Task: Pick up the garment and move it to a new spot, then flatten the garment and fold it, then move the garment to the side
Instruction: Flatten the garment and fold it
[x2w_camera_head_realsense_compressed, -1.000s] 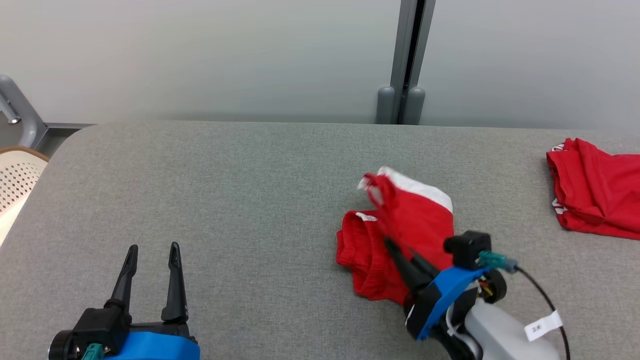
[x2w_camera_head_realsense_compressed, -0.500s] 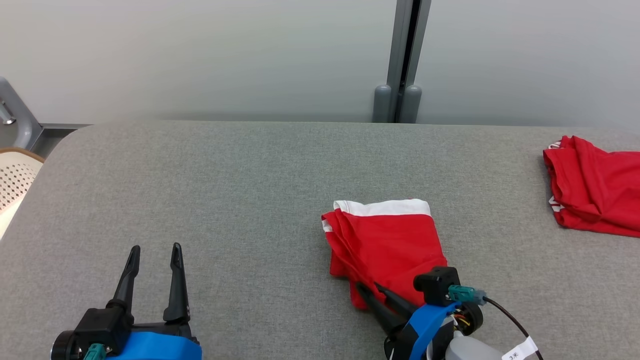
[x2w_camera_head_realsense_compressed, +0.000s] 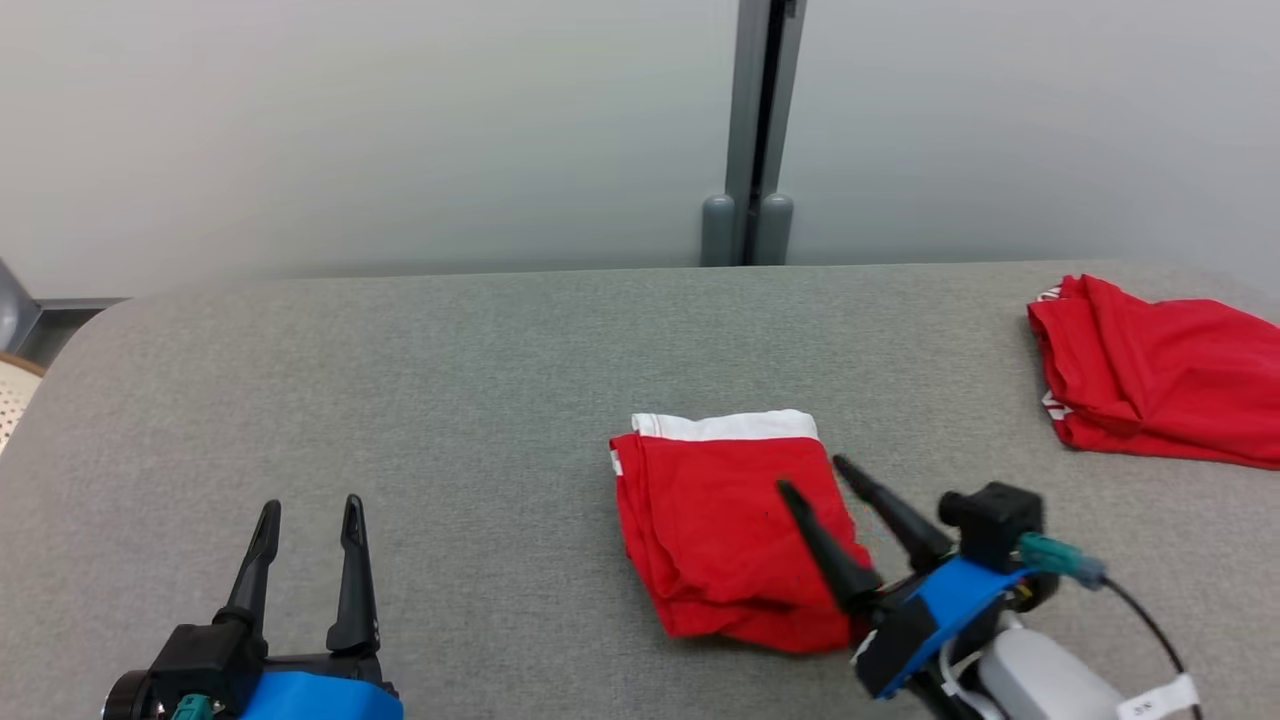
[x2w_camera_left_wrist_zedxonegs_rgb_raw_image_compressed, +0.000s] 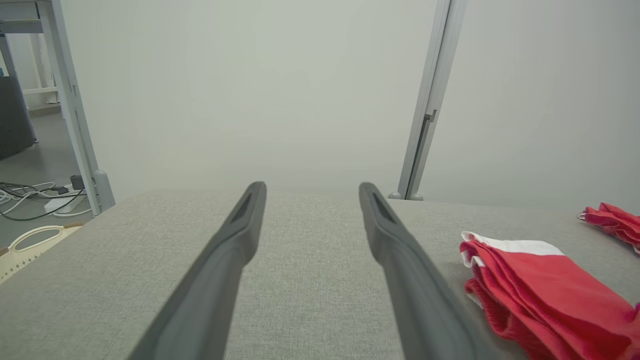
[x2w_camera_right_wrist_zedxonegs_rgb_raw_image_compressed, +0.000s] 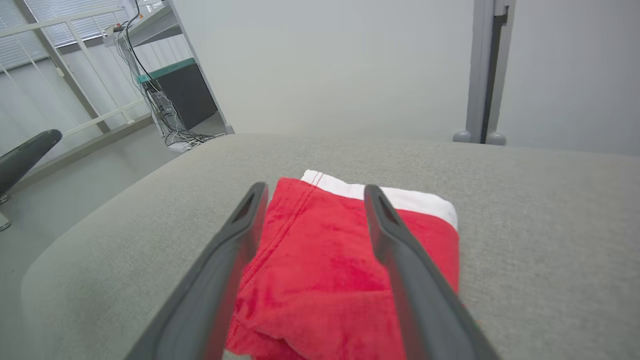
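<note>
At the left, the left pincer (x2w_camera_head_realsense_compressed: 310, 503) is held well above the bare desk (x2w_camera_head_realsense_compressed: 450, 380). Its fingers are spread and hold nothing, and it is well apart from the work.

Near the middle of the desk, a little to the right, lies the garment (x2w_camera_head_realsense_compressed: 720, 530). It is a compact red rectangle in several layers, with its white band (x2w_camera_head_realsense_compressed: 725, 425) on the far edge. It looks already folded, so I judge that the last fold is done and the right pincer is drawing away.

The right pincer (x2w_camera_head_realsense_compressed: 810, 473) is over the near right part of the garment. Its fingers are spread with nothing between them. The tips do not touch the cloth.

If the garment were to be moved, the pincer should go down at the near edge, where the layers are stacked, and take all of them together before it presses shut. If only the top layer is taken, the fold will probably open. A low, slow carry should keep the shape.

At the far right lies another red pile (x2w_camera_head_realsense_compressed: 1150, 380). If moved there, the garment should be put down beside it, not on top of it.
</note>
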